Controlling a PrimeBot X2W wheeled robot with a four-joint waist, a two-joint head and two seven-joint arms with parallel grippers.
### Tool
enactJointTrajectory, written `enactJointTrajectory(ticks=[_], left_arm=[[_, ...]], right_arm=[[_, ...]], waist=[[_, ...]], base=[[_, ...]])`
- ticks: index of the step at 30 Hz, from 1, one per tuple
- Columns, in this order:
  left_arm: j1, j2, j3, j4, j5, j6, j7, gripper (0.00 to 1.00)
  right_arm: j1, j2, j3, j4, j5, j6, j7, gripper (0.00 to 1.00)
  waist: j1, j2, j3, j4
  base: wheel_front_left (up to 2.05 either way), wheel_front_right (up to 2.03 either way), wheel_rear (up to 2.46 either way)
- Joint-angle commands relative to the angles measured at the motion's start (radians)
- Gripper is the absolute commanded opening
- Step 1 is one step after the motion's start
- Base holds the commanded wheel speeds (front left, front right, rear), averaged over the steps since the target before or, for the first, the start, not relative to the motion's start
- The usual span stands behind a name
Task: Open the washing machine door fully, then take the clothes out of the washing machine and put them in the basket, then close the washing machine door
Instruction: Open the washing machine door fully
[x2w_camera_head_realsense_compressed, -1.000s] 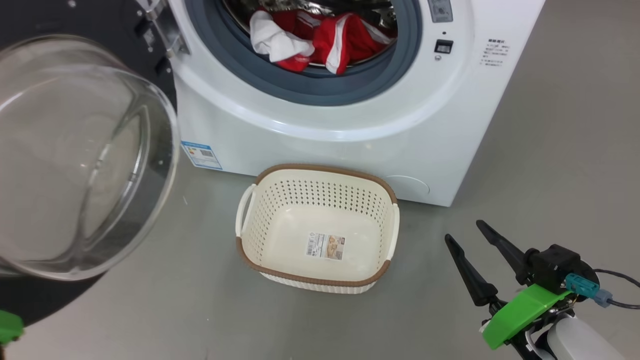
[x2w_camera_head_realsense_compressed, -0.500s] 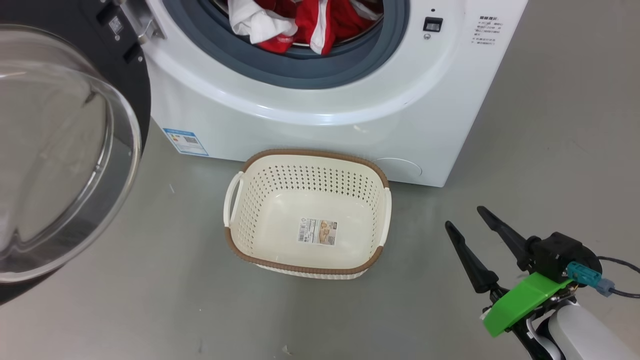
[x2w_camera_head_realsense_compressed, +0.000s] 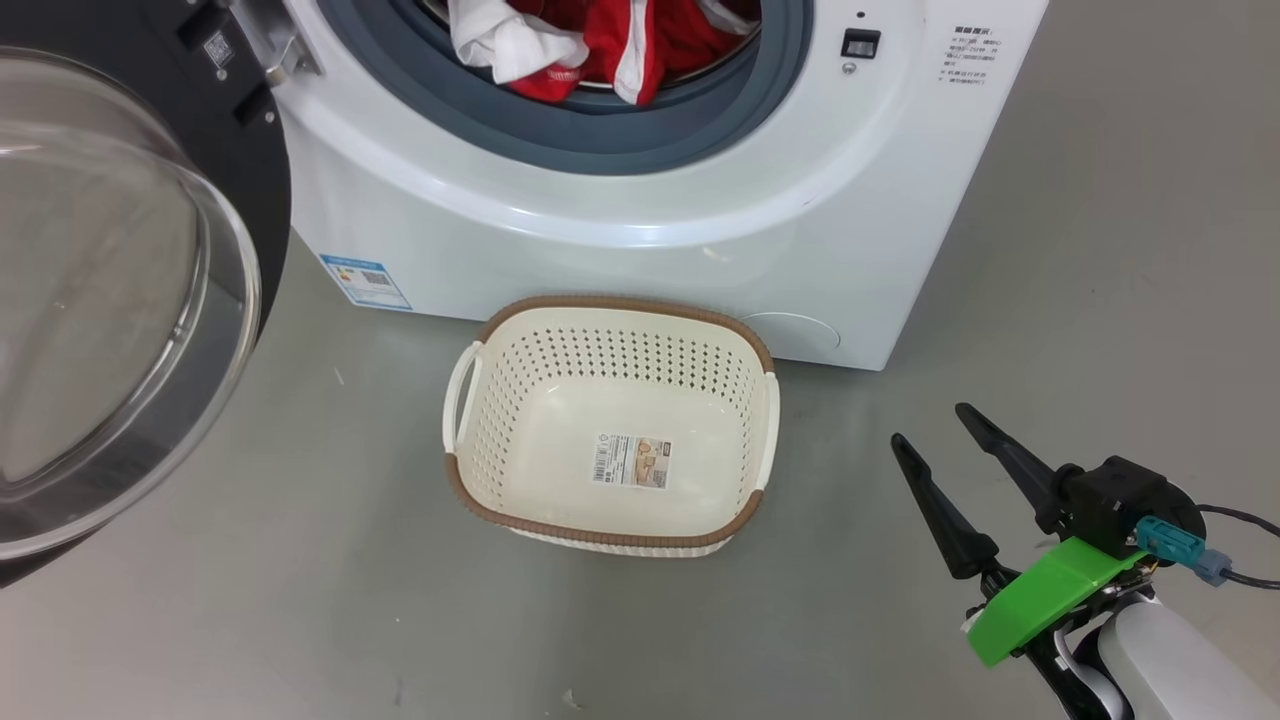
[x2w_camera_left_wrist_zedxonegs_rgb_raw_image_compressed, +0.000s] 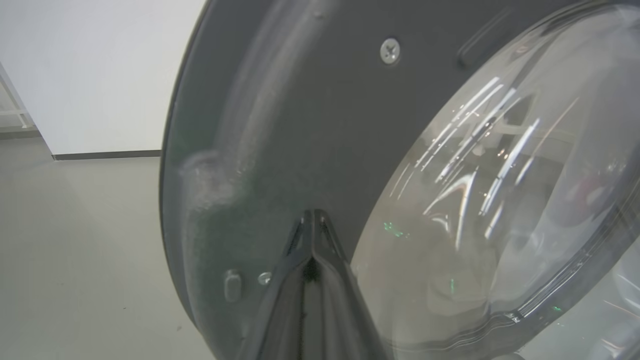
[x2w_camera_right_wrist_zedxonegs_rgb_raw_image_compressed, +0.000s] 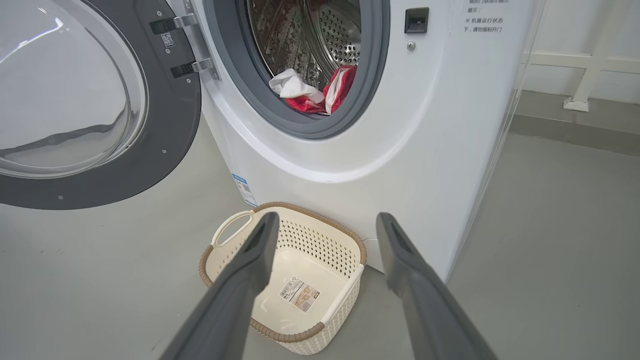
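A smooth grey floor (x2w_camera_head_realsense_compressed: 1100, 250) spreads all round, with a small pale scrap (x2w_camera_head_realsense_compressed: 570, 698) lying on it. A white wall (x2w_camera_left_wrist_zedxonegs_rgb_raw_image_compressed: 100, 65) meets it at a dark skirting strip (x2w_camera_left_wrist_zedxonegs_rgb_raw_image_compressed: 105, 155); a white frame (x2w_camera_right_wrist_zedxonegs_rgb_raw_image_compressed: 592, 75) stands on the floor

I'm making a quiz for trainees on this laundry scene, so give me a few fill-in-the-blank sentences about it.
The red and white clothes lie in the ____ of the washing machine.
The basket on the floor holds ____ clothes.
The washing machine door stands ____.
The gripper with fingers spread is the robot's ____ one.
Missing: drum; no; open; right.
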Motion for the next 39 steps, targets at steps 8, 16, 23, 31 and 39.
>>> enactJointTrajectory(ticks=[8,16,23,31,39], left_arm=[[-0.007,0.010,0.066,-0.032,0.045,-0.058,-0.008,0.00],[0.043,-0.064,0.094,-0.088,0.067,-0.097,-0.008,0.00],[0.092,-0.124,0.104,-0.155,0.073,-0.118,-0.008,0.00],[0.198,-0.192,0.049,-0.271,0.036,-0.122,-0.008,0.30],[0.338,-0.272,-0.049,-0.439,0.014,-0.122,-0.008,1.00]], right_arm=[[-0.008,-0.002,0.006,-0.021,-0.004,0.006,-0.009,1.00],[0.008,0.001,0.004,-0.024,-0.005,0.006,-0.009,1.00],[0.019,0.004,0.000,-0.026,-0.005,0.006,-0.009,1.00],[0.040,0.017,-0.024,-0.035,-0.004,0.006,-0.009,1.00],[0.061,0.026,-0.045,-0.045,-0.005,0.006,-0.009,1.00]], waist=[[0.0000,0.0000,-0.026,0.005],[0.0000,0.0000,-0.051,0.007],[0.0000,0.0000,-0.072,0.009],[0.0000,0.0000,-0.102,-0.008],[0.0000,0.0000,-0.113,-0.051]], base=[[0.00,0.00,0.00],[0.00,0.00,0.00],[0.00,0.00,0.00],[0.00,0.00,0.00],[0.00,0.00,0.00]])
